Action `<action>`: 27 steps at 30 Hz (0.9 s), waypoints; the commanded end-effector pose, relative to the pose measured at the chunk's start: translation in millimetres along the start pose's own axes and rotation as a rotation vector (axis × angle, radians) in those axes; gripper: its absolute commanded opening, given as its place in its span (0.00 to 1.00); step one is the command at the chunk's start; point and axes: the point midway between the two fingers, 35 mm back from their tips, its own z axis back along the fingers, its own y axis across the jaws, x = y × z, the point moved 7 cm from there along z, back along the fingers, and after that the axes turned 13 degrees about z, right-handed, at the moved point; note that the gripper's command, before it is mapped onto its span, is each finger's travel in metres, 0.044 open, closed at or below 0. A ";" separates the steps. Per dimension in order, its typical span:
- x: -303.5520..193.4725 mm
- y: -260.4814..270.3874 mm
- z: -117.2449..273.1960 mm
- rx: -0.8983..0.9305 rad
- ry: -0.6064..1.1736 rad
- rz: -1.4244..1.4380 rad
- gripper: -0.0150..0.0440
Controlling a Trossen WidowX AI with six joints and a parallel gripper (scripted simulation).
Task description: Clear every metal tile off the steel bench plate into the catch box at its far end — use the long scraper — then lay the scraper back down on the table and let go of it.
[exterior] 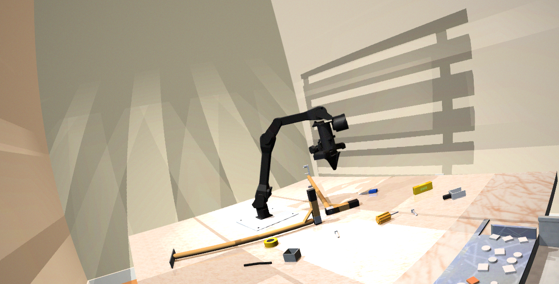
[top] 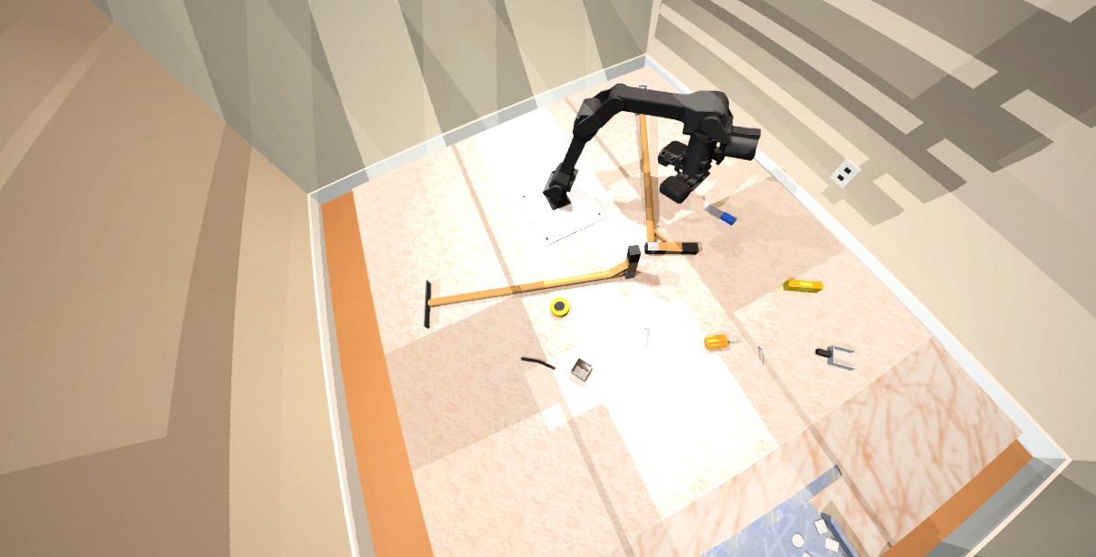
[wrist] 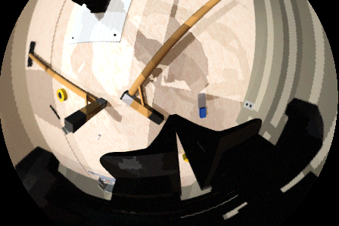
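Note:
My gripper is shut and empty, high above the table, pointing down. The long scraper lies on the table, its wide black blade at the left and its upright black-and-tan grip block nearer the gripper. The steel plate shows at bottom right, partly cut off. Several pale tiles and one orange tile lie on it. A grey box wall shows at the right edge; its inside is hidden.
A long hook-ended tool lies near the gripper. A blue-handled tool, yellow block, orange screwdriver, fork-like tool, yellow tape and small open box lie around.

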 end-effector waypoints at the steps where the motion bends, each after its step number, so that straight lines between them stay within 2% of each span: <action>1: 1.7 0.3 11.3 -0.002 0.008 0.001 0.25; 6: 1.8 7.0 13.4 -0.001 0.008 -0.026 0.25; 27: 11.0 96.9 15.4 0.017 0.003 -0.408 0.25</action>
